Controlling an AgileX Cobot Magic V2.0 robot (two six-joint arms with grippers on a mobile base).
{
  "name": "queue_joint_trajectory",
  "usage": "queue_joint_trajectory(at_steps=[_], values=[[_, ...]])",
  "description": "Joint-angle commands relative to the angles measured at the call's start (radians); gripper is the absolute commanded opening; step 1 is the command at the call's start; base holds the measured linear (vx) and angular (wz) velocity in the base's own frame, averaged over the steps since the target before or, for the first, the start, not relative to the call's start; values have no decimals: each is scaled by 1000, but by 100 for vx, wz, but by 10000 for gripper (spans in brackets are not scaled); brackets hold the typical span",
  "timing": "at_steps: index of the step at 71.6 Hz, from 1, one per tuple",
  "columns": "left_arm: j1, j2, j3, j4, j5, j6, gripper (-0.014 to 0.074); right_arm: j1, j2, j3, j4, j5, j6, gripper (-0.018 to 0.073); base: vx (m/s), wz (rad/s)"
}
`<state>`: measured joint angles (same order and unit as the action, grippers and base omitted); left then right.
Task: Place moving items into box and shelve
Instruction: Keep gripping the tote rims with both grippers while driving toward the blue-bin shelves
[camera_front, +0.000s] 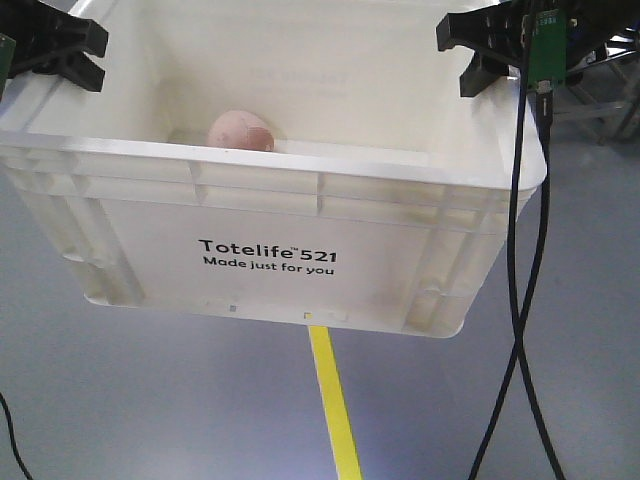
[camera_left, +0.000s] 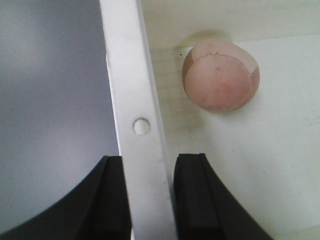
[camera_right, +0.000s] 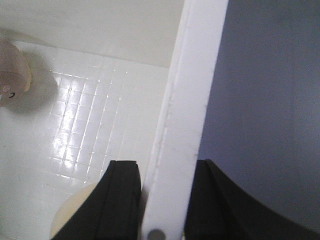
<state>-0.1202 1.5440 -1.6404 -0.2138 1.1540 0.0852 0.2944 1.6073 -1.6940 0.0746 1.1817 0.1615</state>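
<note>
The cream-white box (camera_front: 260, 220), printed "Totelife 521", hangs above the floor, held at both short ends. My left gripper (camera_front: 95, 58) is shut on its left rim (camera_left: 132, 90), one black finger (camera_left: 112, 200) outside and one inside. On the right rim (camera_right: 185, 115) my right gripper (camera_front: 455, 60) is shut the same way. Inside lies a pink stitched ball (camera_front: 240, 130), close to the left wall (camera_left: 220, 75) and partly in view (camera_right: 12, 75) from the right wrist. A cream round item (camera_right: 75, 215) lies on the box floor by the right inner finger, mostly hidden.
Under the box is grey floor with a yellow tape line (camera_front: 335, 400) running toward me. Black cables (camera_front: 520, 300) hang down from the right arm in front of the box's right corner. Metal framing (camera_front: 610, 90) stands at the upper right.
</note>
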Motion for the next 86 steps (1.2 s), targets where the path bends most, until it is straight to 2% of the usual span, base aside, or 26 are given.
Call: queue_joint_trajectory(at_steps=[1,49,86], values=[[-15,-59,-42,-140,-114,8,-17,11,-56,-44,97,-123,-31,-12,49,-47],[-15,-59,-42,-139,-115,8,-17,11,-56,-44,97,-120,-31,-12,43,-50],[-15,-59,-42,-139,-115,8,-17,11,-56,-44,96,-119,-31,-12,33,-67]])
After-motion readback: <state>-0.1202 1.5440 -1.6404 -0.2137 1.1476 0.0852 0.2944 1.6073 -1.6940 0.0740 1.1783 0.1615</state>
